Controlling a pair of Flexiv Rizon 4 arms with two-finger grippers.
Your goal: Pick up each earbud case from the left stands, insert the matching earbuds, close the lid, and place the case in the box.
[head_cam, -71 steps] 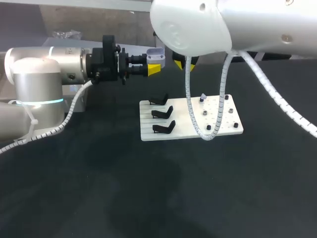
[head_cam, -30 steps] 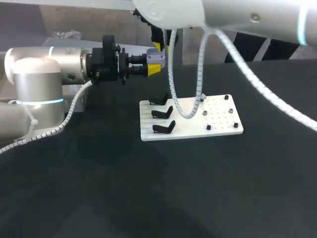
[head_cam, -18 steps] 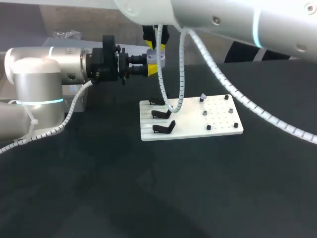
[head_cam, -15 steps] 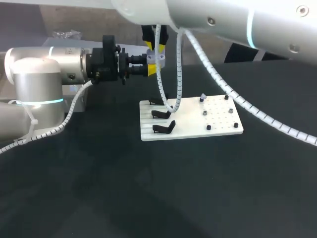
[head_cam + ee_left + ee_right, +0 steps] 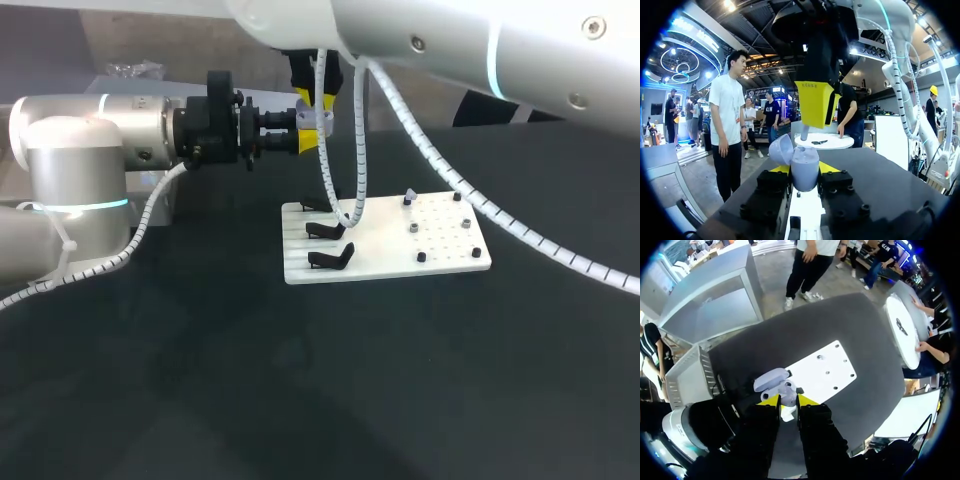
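Left gripper (image 5: 310,140): held out level over the table's far side, fingers pinching the earbud case from both sides.
Earbud case (image 5: 804,167): lavender, lid tipped open, in the air beyond the white stand board (image 5: 400,262).
Right gripper (image 5: 785,401): directly over the case, tips pressed close on what looks like an earbud (image 5: 804,134).
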